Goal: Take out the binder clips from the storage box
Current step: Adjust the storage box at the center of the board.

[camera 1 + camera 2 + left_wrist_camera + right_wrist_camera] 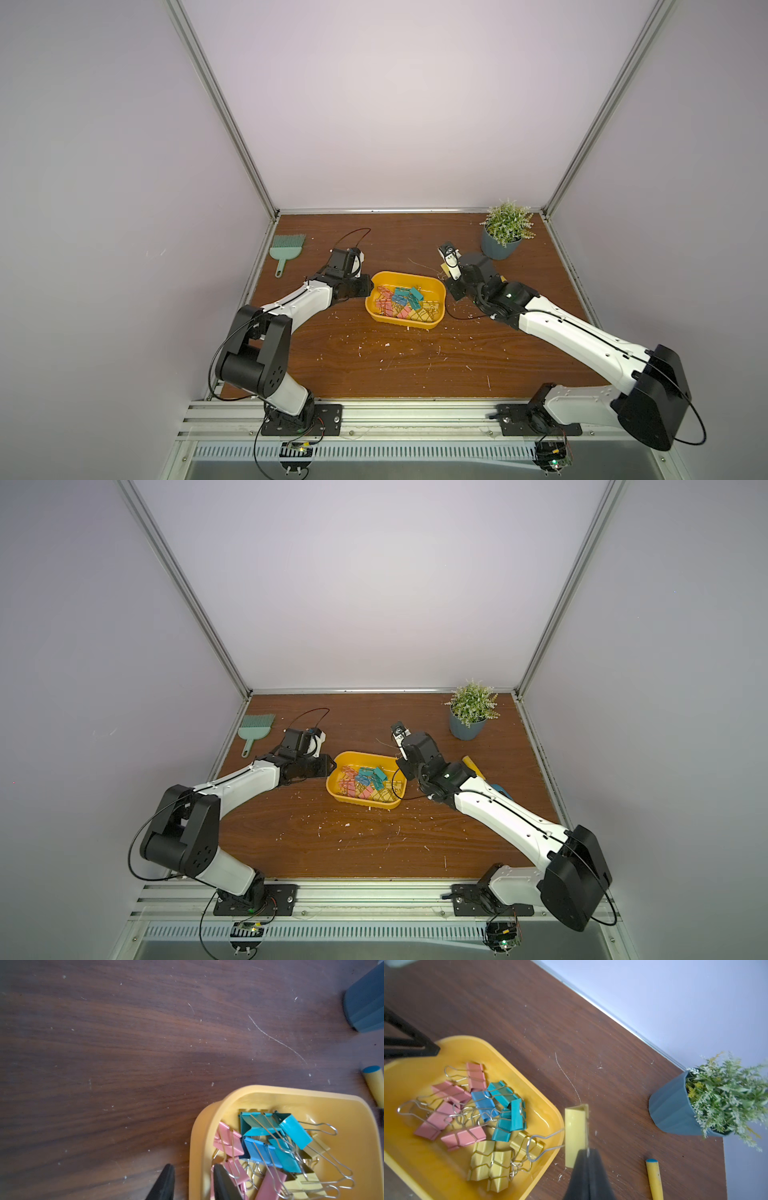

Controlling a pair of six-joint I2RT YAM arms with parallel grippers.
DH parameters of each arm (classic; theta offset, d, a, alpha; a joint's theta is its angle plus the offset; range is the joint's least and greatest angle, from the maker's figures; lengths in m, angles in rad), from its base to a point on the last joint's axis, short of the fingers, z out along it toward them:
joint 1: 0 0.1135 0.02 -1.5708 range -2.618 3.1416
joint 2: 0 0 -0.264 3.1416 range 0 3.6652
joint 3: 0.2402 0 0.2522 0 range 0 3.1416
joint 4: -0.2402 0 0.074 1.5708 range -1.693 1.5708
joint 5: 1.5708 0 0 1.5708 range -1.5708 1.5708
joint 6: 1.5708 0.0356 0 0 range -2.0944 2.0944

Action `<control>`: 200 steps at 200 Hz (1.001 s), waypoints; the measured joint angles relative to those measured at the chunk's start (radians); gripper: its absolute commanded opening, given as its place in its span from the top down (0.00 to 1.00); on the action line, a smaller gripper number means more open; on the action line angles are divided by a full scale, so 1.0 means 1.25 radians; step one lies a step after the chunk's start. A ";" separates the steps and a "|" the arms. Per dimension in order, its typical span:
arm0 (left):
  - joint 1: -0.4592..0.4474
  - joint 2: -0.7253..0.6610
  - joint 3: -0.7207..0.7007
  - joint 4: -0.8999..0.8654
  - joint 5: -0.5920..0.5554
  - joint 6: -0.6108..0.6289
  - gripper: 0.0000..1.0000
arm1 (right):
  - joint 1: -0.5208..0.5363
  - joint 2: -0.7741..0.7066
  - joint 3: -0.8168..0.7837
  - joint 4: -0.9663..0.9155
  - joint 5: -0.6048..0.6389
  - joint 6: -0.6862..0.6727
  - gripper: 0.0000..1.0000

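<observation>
Binder clips (pixel 477 1115): pink, teal, blue and yellow, with wire handles, heaped loosely inside the storage box.
Storage box (pixel 399 326): yellow low-walled tub, mid-table, standing flat between the two arms.
Yellow binder clip (pixel 574 1134): out of the box, just beyond its far right corner, above the wood.
Right gripper (pixel 587 1152): jaws together, clamped on that yellow binder clip at its wire handle.
Left gripper (pixel 193 1167): at the box's left wall, jaws apart and astride it, one finger (pixel 219 1176) inside among the pink clips and the other outside over the table.
Table (pixel 374 361): dark brown wood, strewn with white specks (pixel 387 345).
Yellow stick with a blue end (pixel 654 1180): lying right of the box.
Potted plant (pixel 505 232): far right corner, upright.
Green hand brush (pixel 286 249): far left, lying flat.
</observation>
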 measured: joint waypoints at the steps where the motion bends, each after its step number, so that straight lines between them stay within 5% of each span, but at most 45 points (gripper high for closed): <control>1: 0.000 0.002 0.001 0.000 0.000 0.002 0.71 | -0.001 -0.001 -0.001 0.000 0.000 0.003 1.00; 107: -0.014 0.029 0.011 0.027 -0.036 -0.074 0.96 | -0.211 -0.051 -0.223 0.118 -0.136 0.428 1.00; 174: -0.014 0.030 0.006 0.047 -0.066 -0.112 0.96 | -0.226 0.009 -0.306 0.268 -0.196 0.621 1.00; 200: -0.014 0.030 0.006 0.047 -0.078 -0.121 0.82 | -0.226 0.048 -0.330 0.329 -0.199 0.717 1.00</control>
